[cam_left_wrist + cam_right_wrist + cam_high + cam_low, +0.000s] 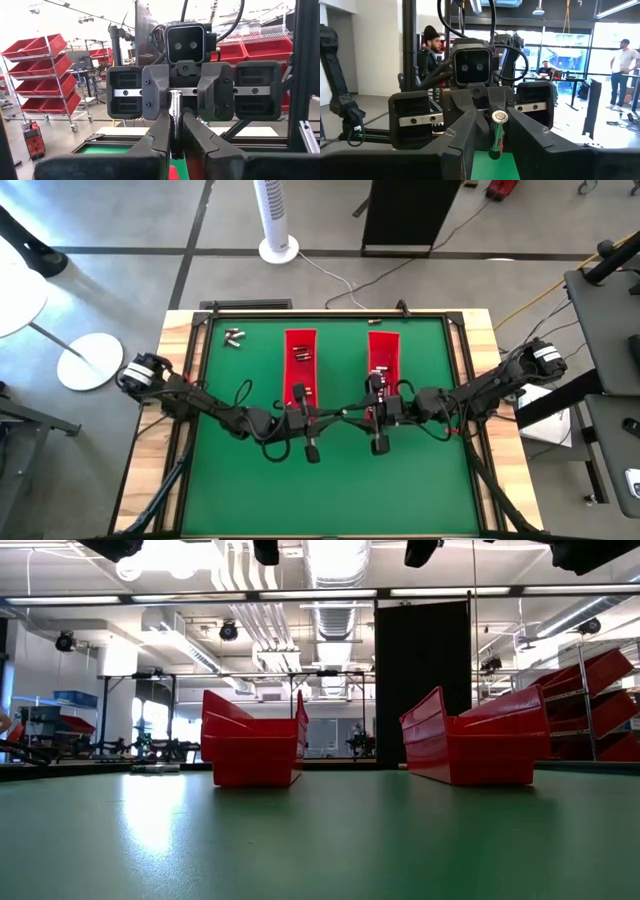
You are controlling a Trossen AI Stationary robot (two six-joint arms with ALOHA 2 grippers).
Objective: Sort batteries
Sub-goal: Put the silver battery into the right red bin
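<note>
**Battery passing between the two arms, mid-air**

Above the green surface (330,480), the left gripper (175,142) pinches an upright battery (175,107). The right gripper (492,132), jaws spread, brackets it. Next, I'd say: right clamps, left lets go, then on to a red tray (383,350)

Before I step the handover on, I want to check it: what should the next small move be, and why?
Probably let the right gripper finish closing on the battery, before the left gripper lets go. Both wrist views show the two grippers facing each other mid-air with one upright battery between them; the left gripper is shut on it, while the right gripper's hold looks unsettled.
</note>
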